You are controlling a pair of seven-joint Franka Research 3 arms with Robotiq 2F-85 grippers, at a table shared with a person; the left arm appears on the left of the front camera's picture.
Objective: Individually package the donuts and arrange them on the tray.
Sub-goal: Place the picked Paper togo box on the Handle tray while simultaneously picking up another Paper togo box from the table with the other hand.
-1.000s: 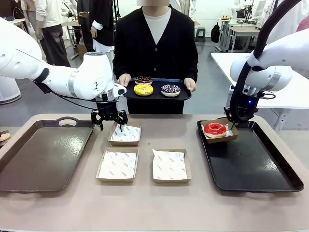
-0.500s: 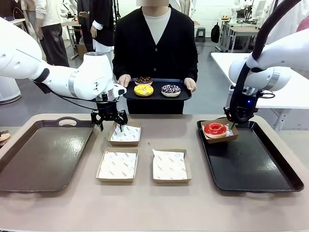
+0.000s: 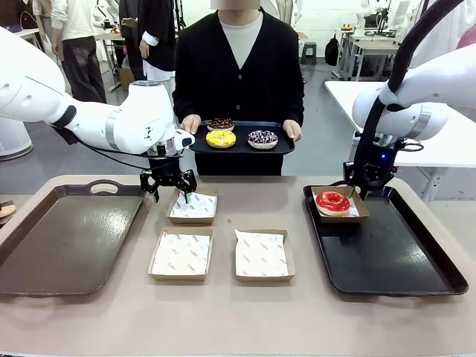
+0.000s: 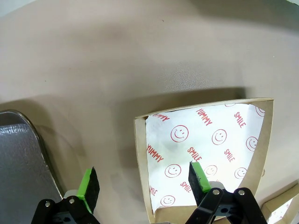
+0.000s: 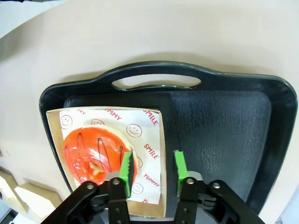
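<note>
A red-glazed donut [image 3: 332, 201] [image 5: 91, 151] lies in a paper-lined cardboard box [image 3: 356, 210] [image 5: 145, 122] that rests flat in the far left corner of the black tray [image 3: 387, 253] [image 5: 224, 130]. My right gripper [image 3: 355, 193] [image 5: 152, 165] stands open over that box, its green pads on either side of the box's right wall. My left gripper [image 3: 170, 195] [image 4: 144, 182] is open above the left wall of an unfilled box [image 3: 193, 207] [image 4: 210, 135]. The person holds a small dark tray [image 3: 282, 147] carrying the yellow donut [image 3: 221, 138], a dark donut [image 3: 221, 123] and a dark sprinkled donut [image 3: 262, 138].
Two more unfilled lined boxes [image 3: 181, 253] [image 3: 262, 255] lie side by side near the table's middle. A large dark tray [image 3: 67, 238] with nothing on it sits at the left. The person stands at the far edge, both hands on the small tray.
The box with the red donut went from tilted and lifted to lying flat on the black tray. The right gripper's fingers have let go of its wall. The left arm stayed put.
</note>
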